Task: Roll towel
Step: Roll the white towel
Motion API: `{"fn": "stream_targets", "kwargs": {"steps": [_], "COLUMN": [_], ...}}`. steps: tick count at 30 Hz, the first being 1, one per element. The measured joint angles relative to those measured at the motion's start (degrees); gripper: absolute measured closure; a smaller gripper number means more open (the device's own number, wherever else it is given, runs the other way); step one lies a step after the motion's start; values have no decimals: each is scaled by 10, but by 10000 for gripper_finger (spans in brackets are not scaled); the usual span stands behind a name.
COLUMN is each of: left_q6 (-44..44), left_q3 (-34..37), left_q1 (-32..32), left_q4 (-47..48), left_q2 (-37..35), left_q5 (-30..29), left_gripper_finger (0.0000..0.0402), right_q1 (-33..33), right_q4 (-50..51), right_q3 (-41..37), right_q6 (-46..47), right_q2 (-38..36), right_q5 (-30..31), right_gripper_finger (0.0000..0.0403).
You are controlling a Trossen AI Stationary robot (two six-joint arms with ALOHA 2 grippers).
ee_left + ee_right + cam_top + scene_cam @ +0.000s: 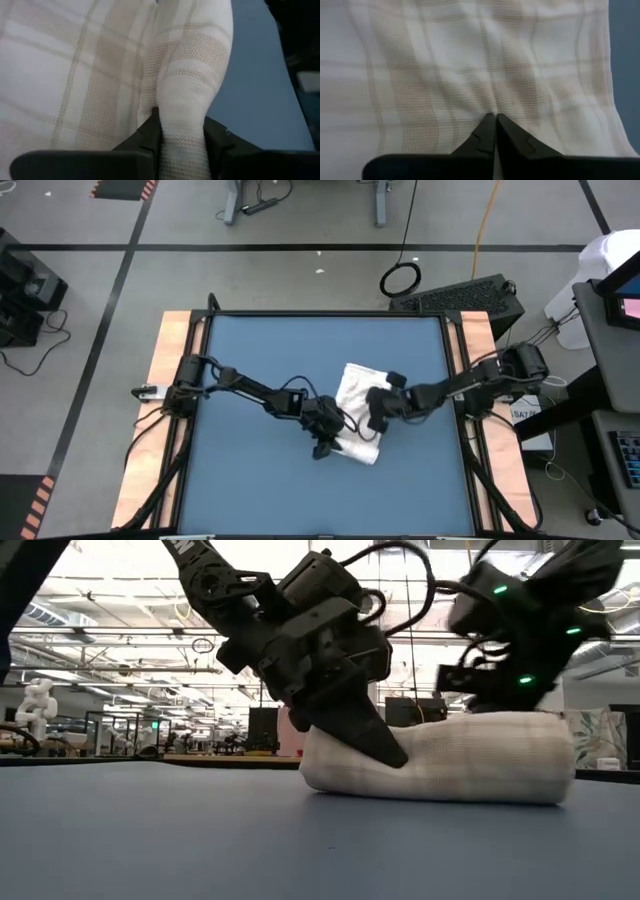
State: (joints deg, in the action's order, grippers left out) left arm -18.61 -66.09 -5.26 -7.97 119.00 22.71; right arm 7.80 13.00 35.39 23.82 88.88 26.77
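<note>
Near the middle of the table (250, 480), the left gripper (182, 150) has its fingers clamped on a thick fold of the towel (358, 408), the cloth bunched up between the two dark tips. The right gripper (495, 131) sits just beside it on the far side of the cloth; its fingers are pressed almost together with a thin pleat of towel caught between them. Seen from above, both arms meet over the cloth, the left one at the rolled end nearer the table's front, the right one at the flat part behind it.

From table height the towel shows as a plump, low log lying on the blue surface, with the left gripper's fingers digging into its near end. My judgement is that the rolling is partly done: one end is wound into a bundle, while a flat stretch, visible from above, lies unrolled toward the back. That remaining length would need winding in and the roll evening out.

The cloth is white with faint beige checked lines and a fine waffle weave, soft, creased and puckered around both grips.
</note>
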Motion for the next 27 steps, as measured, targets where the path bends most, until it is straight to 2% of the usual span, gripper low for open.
{"fn": "stream_targets", "kwargs": {"steps": [8,11,13,17,22,24,27], "left_q6": [-104,-134,-140,-138,-136,-136,-137], "left_q3": [-1,-1,-1,0,0,0,0], "left_q1": [20,21,21,21,21,21,21], "left_q4": [10,5,0,-4,-5,-5,-5], "left_q2": [-1,-1,-1,-1,-1,-1,-1], "left_q5": [-29,-62,-63,-65,-65,-65,-65], "left_gripper_finger": [317,317,317,317,317,317,317], "right_q1": [-125,-143,-141,-91,45,96,160], "right_q4": [-115,-114,-82,19,50,52,60], "right_q3": [-1,-1,-1,-1,-18,-31,-52], "right_q6": [-191,-214,-208,-146,-57,-3,50], "right_q2": [0,-12,-35,-104,-182,-196,-202], "right_q5": [-45,-82,-93,-100,-110,-85,11], "right_gripper_finger": [399,399,399,399,375,346,287]}}
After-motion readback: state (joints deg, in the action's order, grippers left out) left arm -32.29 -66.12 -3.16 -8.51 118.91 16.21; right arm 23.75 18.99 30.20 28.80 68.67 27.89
